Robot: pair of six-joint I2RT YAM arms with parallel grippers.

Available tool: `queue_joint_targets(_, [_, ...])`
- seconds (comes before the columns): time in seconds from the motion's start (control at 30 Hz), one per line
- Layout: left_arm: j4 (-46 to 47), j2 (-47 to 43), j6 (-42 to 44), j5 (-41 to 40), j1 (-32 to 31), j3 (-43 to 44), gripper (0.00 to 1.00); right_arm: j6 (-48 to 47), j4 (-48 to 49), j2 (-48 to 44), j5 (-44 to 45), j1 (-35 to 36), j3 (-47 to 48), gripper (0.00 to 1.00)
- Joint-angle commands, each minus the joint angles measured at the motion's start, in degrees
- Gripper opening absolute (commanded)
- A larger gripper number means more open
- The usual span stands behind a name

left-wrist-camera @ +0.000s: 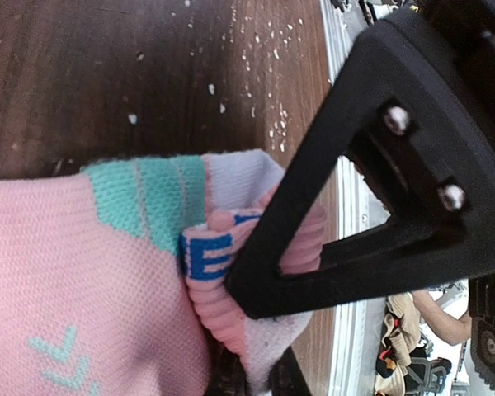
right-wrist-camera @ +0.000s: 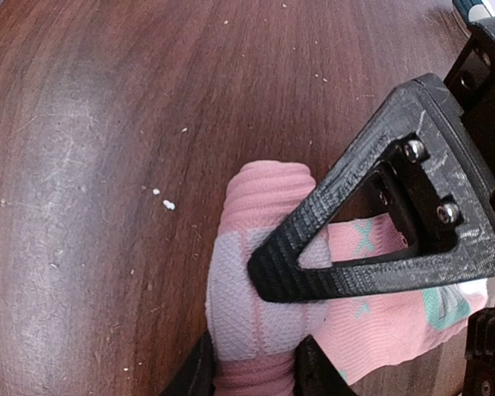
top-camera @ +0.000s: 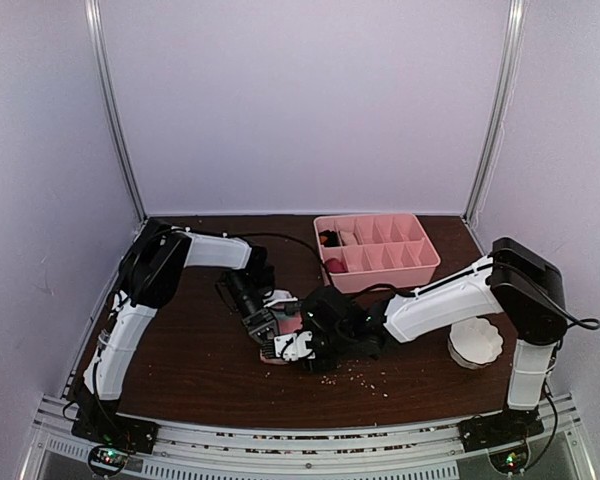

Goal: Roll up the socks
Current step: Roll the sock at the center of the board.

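Observation:
The pink sock [left-wrist-camera: 74, 272] with a mint-green patch lies on the dark wooden table, bunched into a roll at one end. In the top view only a sliver of the pink sock [top-camera: 277, 356] shows, under both wrists at the table's middle. My left gripper [left-wrist-camera: 249, 338] is shut on the ribbed cuff with the blue lettering. My right gripper [right-wrist-camera: 260, 330] is closing on the rolled end of the pink sock [right-wrist-camera: 256, 313], one black finger pressed across it. Beige and maroon fabric, apparently the beige sock [top-camera: 346, 238], lies in the tray's left compartments.
The pink divided tray [top-camera: 400, 262] stands at the back right. A white fluted paper cup [top-camera: 475, 342] sits beside the right arm's base. Pale crumbs [top-camera: 360, 378] are scattered on the wood in front of the grippers. The table's front rail is close.

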Motion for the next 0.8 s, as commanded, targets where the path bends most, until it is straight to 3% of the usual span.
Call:
queue_joint_targets(0.0, [-0.5, 0.5, 4.5, -2.5, -0.9, -2.8, 0.16, 4.6, -3.2, 3.0, -1.6, -0.2, -0.3, 0.26])
queue_joint_targets(0.07, [2.8, -2.2, 3.9, -2.9, -0.9, -4.8, 0.47, 6.1, -4.6, 4.0, -3.1, -0.3, 0.0, 0.21])
queue_joint_targets(0.1, [5.2, -3.8, 3.1, -3.7, -0.9, -6.0, 0.82, 7.2, -5.1, 4.4, -4.0, -0.3, 0.1, 0.18])
queue_joint_targets(0.13, [8.6, -5.8, 1.3, -5.0, -0.8, -7.7, 0.96, 8.5, -5.5, 4.7, -5.0, -0.5, 0.2, 0.15])
queue_joint_targets(0.27, [27.3, -18.0, -6.7, -13.3, -0.3, -18.0, 0.98, 15.6, -6.3, 5.4, -10.8, -1.2, 0.3, 0.02])
queue_joint_targets(0.4, [41.3, -29.3, -11.1, -22.7, 0.6, -26.3, 0.98, 23.2, -10.4, 7.0, -15.2, -1.9, 2.8, 0.00])
queue_joint_targets(0.5, [44.5, -33.3, -11.6, -28.6, 0.5, -28.0, 0.98, 27.9, -14.9, 8.8, -17.3, -2.7, 5.4, 0.00])
queue_joint_targets(0.77, [48.7, -42.2, -13.2, -35.6, 1.8, -31.1, 0.98, 41.1, -12.5, 10.1, -25.5, -7.0, 4.2, 0.00])
